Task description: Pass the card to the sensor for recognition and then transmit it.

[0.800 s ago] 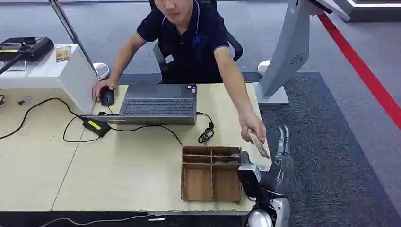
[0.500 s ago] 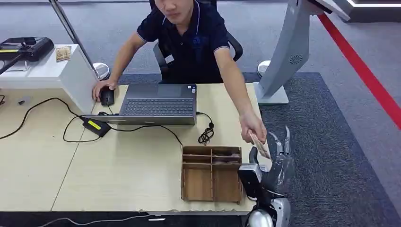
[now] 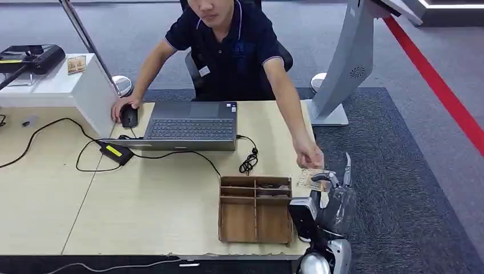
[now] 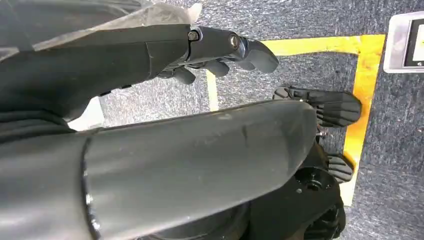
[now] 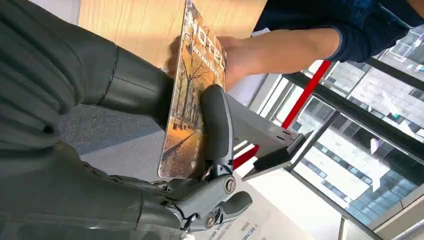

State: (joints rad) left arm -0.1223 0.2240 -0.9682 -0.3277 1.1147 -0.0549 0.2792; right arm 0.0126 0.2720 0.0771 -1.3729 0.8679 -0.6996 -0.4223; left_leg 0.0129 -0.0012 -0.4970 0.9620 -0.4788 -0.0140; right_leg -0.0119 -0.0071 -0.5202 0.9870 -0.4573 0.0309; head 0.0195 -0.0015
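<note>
Tilted flatter since before, card [image 5: 192,95] — pinched by right hand [image 3: 334,191] — person's hand [image 3: 309,155] touching.

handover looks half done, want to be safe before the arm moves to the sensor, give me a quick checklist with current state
1. Card between the right hand's thumb and fingers: ok.
2. Person's hand off the card: not ok, it touches the far end.
3. Grip firm enough to carry: cannot tell.
4. Sensor located: cannot tell which device it is.
5. Wooden organizer beside the right hand, out of the arm's way: cannot tell.
6. Left hand holds nothing: ok.
</note>
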